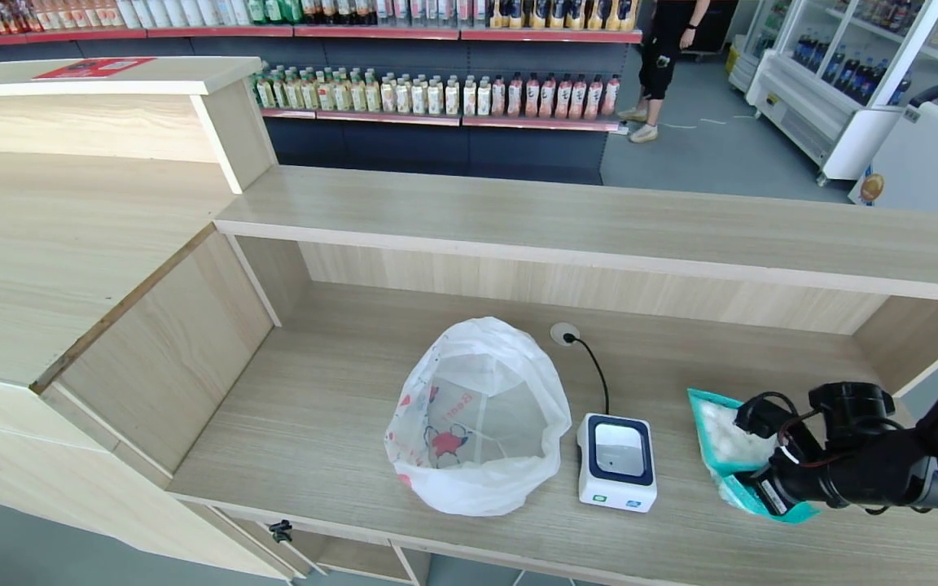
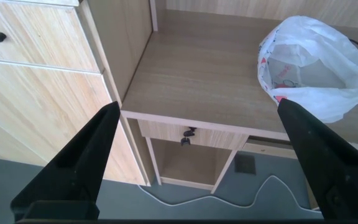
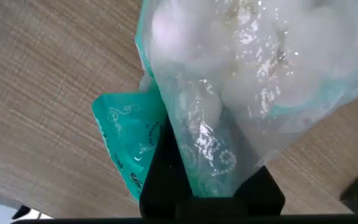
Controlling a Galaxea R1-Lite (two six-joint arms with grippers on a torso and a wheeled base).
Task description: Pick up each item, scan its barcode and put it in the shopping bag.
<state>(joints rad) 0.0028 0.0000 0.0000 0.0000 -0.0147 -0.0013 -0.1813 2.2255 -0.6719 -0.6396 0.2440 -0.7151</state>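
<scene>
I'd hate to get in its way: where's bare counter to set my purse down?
The widest bare counter lies between the left side wall and the shopping bag. A strip runs behind the bag, along the back wall. The right is crowded: scanner, its cable, and the teal packet in the right pincer.

Head: high up, facing forward and down across the counter [image 1: 314,423], shelves [image 1: 436,94] along the top of the frame. Left wrist: low, set back, facing the counter front and shopping bag [image 2: 316,62], both shared with the head. Right wrist: very close on a teal packet [image 3: 241,81].
</scene>
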